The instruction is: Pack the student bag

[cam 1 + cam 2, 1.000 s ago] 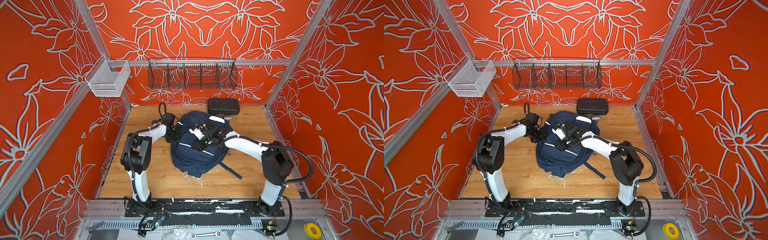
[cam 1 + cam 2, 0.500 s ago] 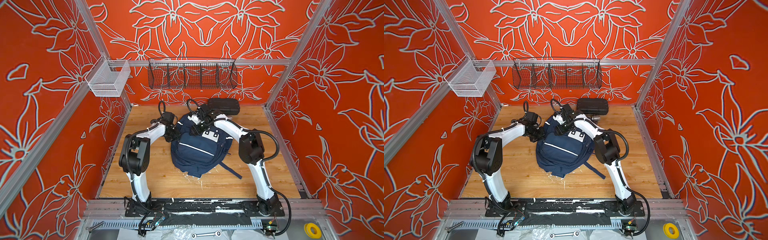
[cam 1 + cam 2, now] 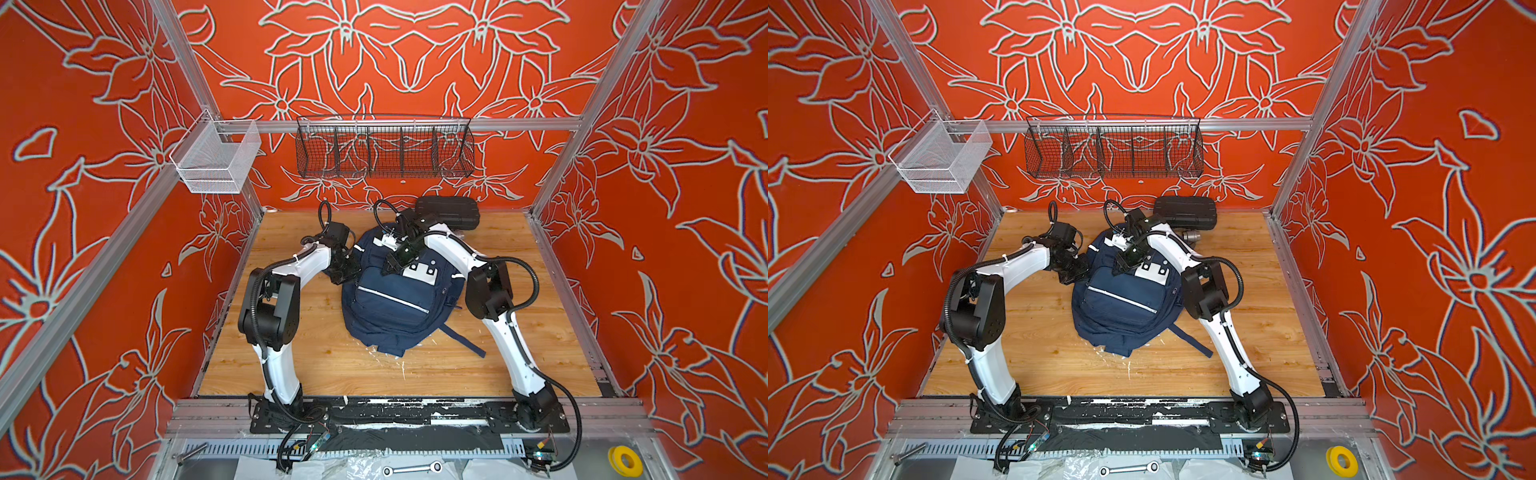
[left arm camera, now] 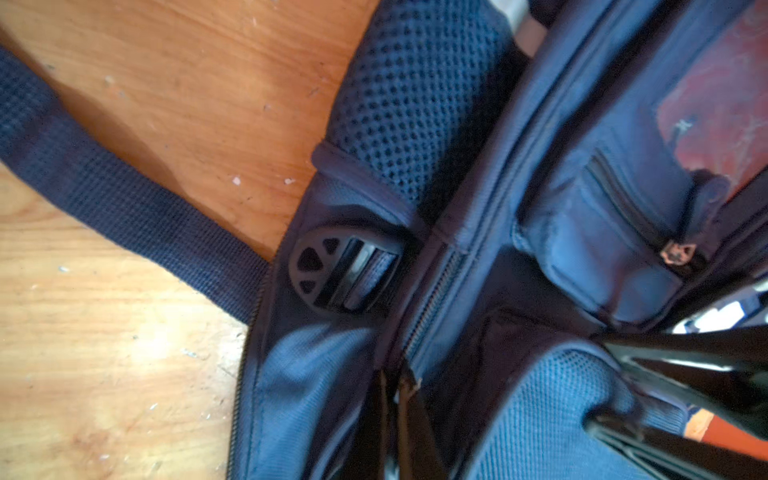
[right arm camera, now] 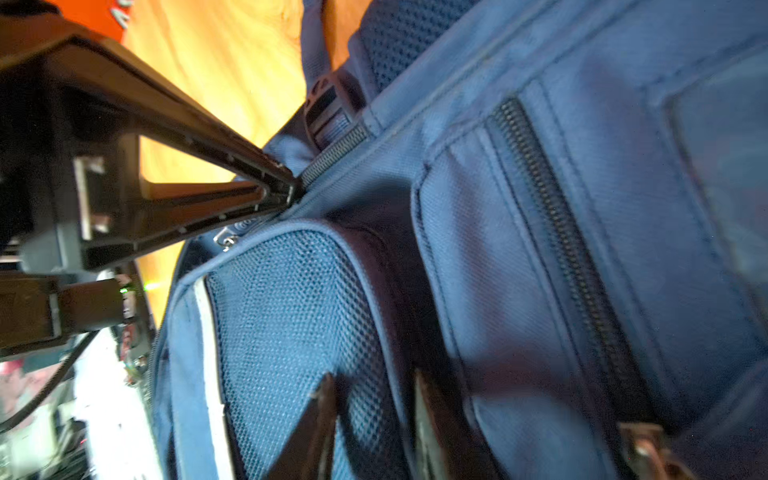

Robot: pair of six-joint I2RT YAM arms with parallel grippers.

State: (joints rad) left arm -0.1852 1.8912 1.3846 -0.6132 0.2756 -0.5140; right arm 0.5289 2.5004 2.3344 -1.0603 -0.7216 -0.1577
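motion is all on your right side: that arm has swung off the middle of the bag (image 3: 395, 299), gone up toward the black case (image 3: 449, 212), and come back, so the right hand (image 5: 372, 376) now sits at the mesh side pocket (image 5: 291, 311). its fingers have narrowed from wide, with fabric between them; you cannot tell whether they pinch it. your left hand (image 5: 289, 193) has stayed clamped on the bag's edge by the zipper (image 5: 332, 153). the bag lies in the middle of the surface (image 3: 291, 353). this looks like a setup for a two-handed pull to open it, so packing likely hasn't begun.
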